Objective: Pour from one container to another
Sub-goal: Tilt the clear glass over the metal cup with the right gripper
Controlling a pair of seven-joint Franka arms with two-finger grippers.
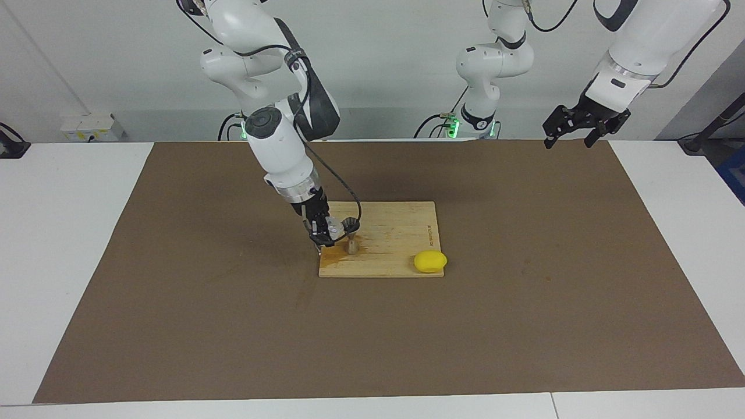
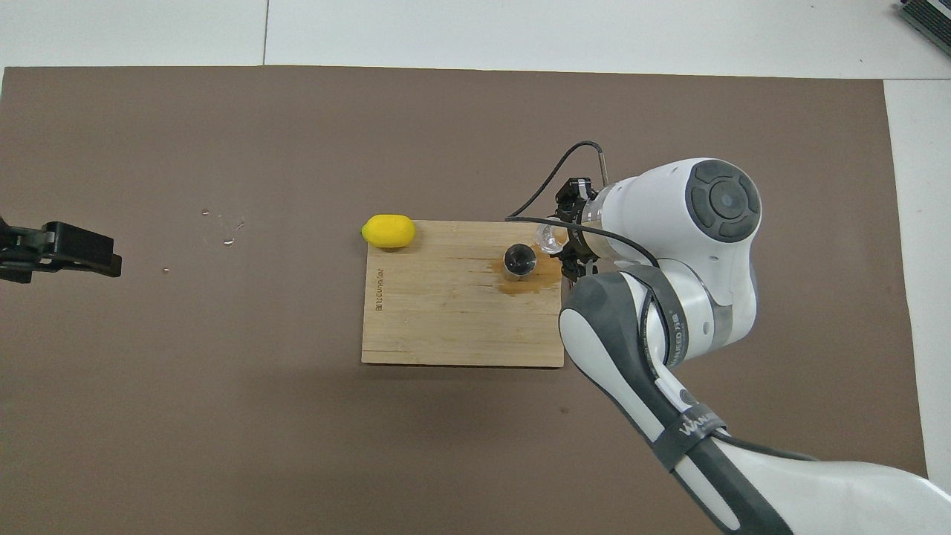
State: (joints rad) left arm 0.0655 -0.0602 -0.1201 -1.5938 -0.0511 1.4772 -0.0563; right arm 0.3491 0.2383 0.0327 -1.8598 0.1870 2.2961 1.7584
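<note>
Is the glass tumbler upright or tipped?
Tipped: the right tool holds the glass tumbler with its mouth leaning toward the jigger on the cutting board.

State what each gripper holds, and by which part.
The right gripper holds the clear glass tumbler by its side wall, tipped at the jigger. The left gripper holds nothing.

right gripper: low, tilted, jaws clamped | left gripper: raised, waiting, jaws apart
</note>
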